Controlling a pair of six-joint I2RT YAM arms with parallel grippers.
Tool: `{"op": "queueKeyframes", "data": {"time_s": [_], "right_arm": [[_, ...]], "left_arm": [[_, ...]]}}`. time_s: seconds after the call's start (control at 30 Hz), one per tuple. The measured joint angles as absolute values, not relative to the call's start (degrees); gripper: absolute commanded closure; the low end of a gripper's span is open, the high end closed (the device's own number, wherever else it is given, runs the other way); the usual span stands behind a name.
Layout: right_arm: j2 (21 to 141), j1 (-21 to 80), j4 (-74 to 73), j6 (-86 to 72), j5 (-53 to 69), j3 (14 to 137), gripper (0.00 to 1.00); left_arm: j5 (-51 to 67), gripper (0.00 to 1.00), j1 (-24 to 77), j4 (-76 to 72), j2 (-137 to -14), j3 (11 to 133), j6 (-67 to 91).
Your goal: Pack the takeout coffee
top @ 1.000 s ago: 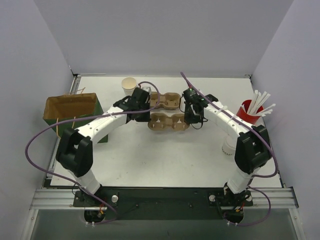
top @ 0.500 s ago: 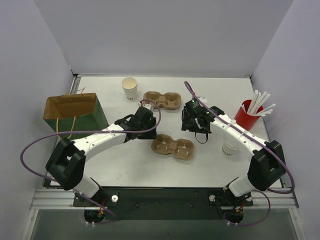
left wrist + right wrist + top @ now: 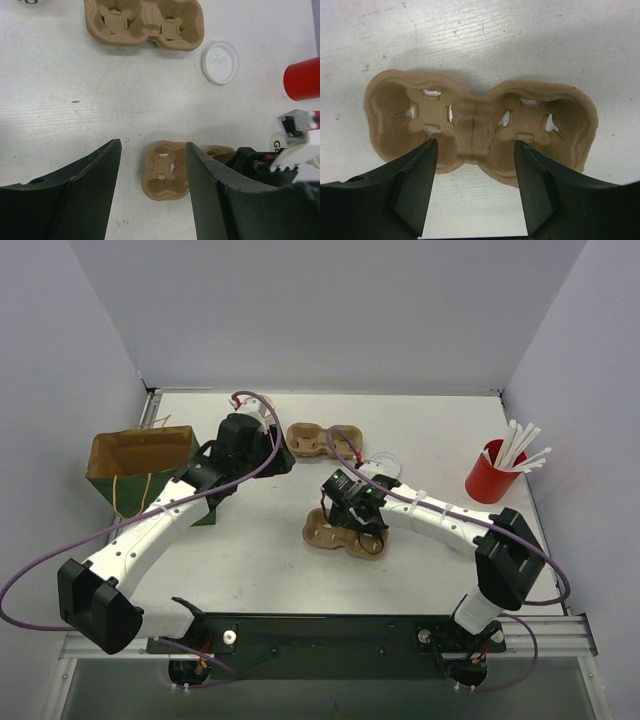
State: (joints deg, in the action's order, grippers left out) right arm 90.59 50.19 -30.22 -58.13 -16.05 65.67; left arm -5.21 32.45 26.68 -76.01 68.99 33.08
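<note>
A sliver of one takeout coffee cup [image 3: 31, 2] shows at the top left of the left wrist view; in the top view my left arm hides it. A flat whitish lid [image 3: 380, 462] [image 3: 220, 61] lies loose on the table. My left gripper [image 3: 274, 456] [image 3: 153, 145] hangs open and empty, high over the table at the back left. My right gripper [image 3: 352, 512] [image 3: 476, 145] is open, just above the middle of the near brown cup carrier [image 3: 338, 533] [image 3: 477, 125], its fingers either side of the waist and apart from it.
A second brown carrier [image 3: 318, 440] [image 3: 142, 22] lies at the back centre. A brown and green paper bag [image 3: 140, 465] stands open at the left. A red cup of white straws [image 3: 487, 478] stands at the right. A white printed object [image 3: 276, 142] peeks out beside my right arm.
Both grippers opened and let go of the near carrier, which now lies closer to the front. My left arm swung to the back left; my right gripper moved left over the carrier.
</note>
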Motion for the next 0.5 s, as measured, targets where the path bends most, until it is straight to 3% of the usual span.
{"op": "queueKeyframes", "data": {"time_s": [0.5], "right_arm": [[98.83,50.78,-29.3,-61.58,-15.31,66.24,0.43]], "left_arm": [[-2.39,0.36,29.91,29.56,-73.82,70.37,30.98]]}}
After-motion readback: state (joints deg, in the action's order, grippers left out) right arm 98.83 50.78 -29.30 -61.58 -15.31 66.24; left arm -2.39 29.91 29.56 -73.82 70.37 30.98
